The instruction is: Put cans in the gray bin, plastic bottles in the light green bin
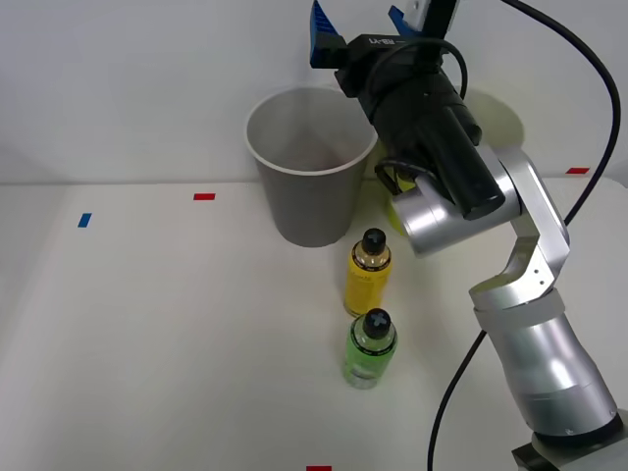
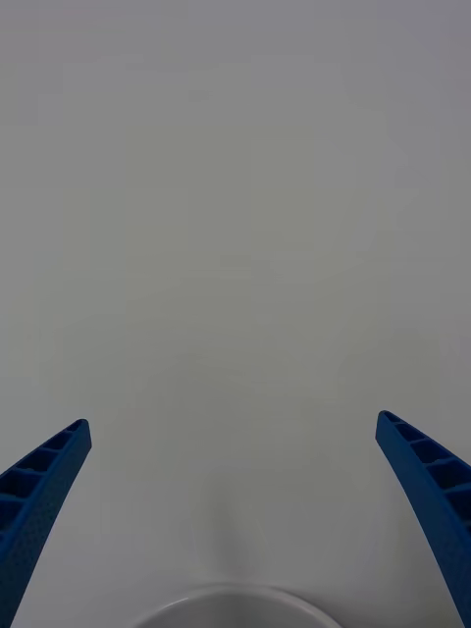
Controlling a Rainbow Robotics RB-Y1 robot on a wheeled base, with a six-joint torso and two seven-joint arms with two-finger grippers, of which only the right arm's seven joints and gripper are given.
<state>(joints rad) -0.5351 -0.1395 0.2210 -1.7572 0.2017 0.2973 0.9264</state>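
The gray bin (image 1: 312,167) stands upright at the table's middle back, its inside bare as far as I can see. My right gripper (image 1: 355,18) hangs open above and just behind its rim, fingers pointing up and away, nothing between them. In the right wrist view the gripper (image 2: 234,422) faces a blank wall, with a bin's white rim (image 2: 235,595) curving below. The light green bin (image 1: 502,120) stands right of the gray one, mostly hidden behind my arm. A yellow plastic bottle (image 1: 368,275) and a green one (image 1: 370,348) stand upright in front of the bins. The cans are out of view.
My arm's silver forearm (image 1: 520,294) rises from the lower right and bends over the light green bin. Red tape marks (image 1: 203,196) and a blue one (image 1: 84,220) lie on the white table. A black cable (image 1: 461,383) hangs beside the arm.
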